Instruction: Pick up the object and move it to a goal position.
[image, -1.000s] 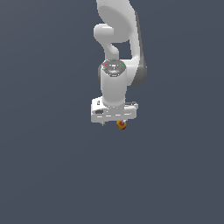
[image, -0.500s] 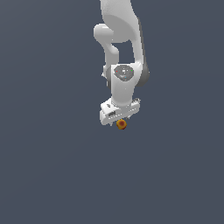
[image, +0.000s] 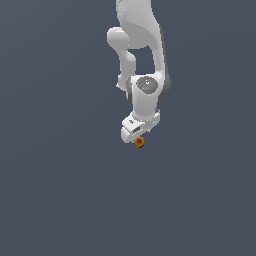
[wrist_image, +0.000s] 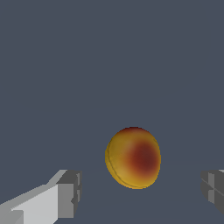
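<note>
Jaws stand spread apart in the wrist view, with clear gaps of grey background between each of the 2 grey fingertips (wrist_image: 70, 192) and the object (wrist_image: 133, 157), so nothing is clamped. That object is a roundish orange-yellow thing with a dark red patch on its facing side and a faint seam running around its edge; it sits between the 2 fingertips without touching either, one pad showing as a blocky grey piece on a white finger and the other only partly visible at the picture's border. In the exterior view the white gripper (image: 138, 134) hangs at the end of the white arm (image: 142, 55), which comes down from the top edge of the picture in a bent chain of rounded links, with a grey disc visible on the wrist joint. The object (image: 139, 142) shows there as a tiny orange-and-red spot just under the gripper's lower end, far smaller than the gripper body. Whether the object rests on a surface cannot be told: both views show only a flat, uniform dark grey-blue background around arm and object, with no edge, corner or shadow that marks a table.
</note>
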